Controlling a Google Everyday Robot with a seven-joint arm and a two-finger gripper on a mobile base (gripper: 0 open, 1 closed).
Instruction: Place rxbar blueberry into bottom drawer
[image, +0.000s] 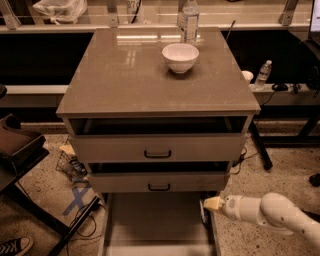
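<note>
Your gripper sits low on the right, at the end of the white arm. It is just beside the right wall of the bottom drawer and below the front of the middle drawer. You cannot tell whether it is wide, narrow or holding anything.

A narrow dark shape is at the gripper's tip. You cannot tell whether that is the rxbar blueberry, and no wrapper print can be read there.

The bottom drawer is pulled well out towards you, and what shows of its floor is pale and flat. The middle drawer and the top drawer each have a black handle and stand open a crack. Their insides are dark, so you cannot see any contents.

On the worktop a white bowl stands upright towards the back, its inside showing only white. A clear water bottle stands just behind it, and its label cannot be read. A smaller bottle and a paper cup stand off to the right beyond the cabinet. A blue tape cross marks the floor on the left.
</note>
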